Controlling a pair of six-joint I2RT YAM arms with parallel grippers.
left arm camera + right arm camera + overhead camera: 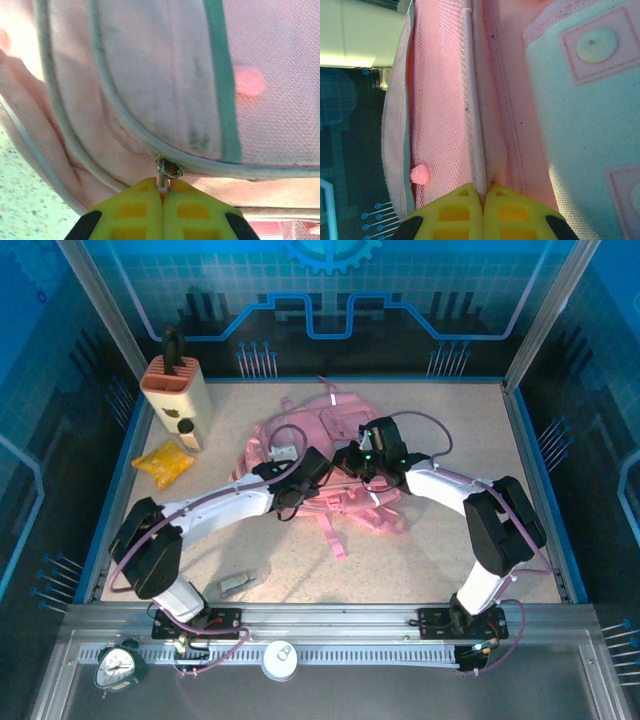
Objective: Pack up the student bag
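The left claw pinches the zip pull of the student bag, its pale pocket just beyond the tips; the right claw pinches a pink seam.

The right end effector stands at the bottom edge, its yellow fingers pressed together on a raised fabric seam of the student bag. Left of the seam lies pink mesh with a small pink bead. Right of it is a pale pocket panel bearing a round stud inside a pink stitched square.
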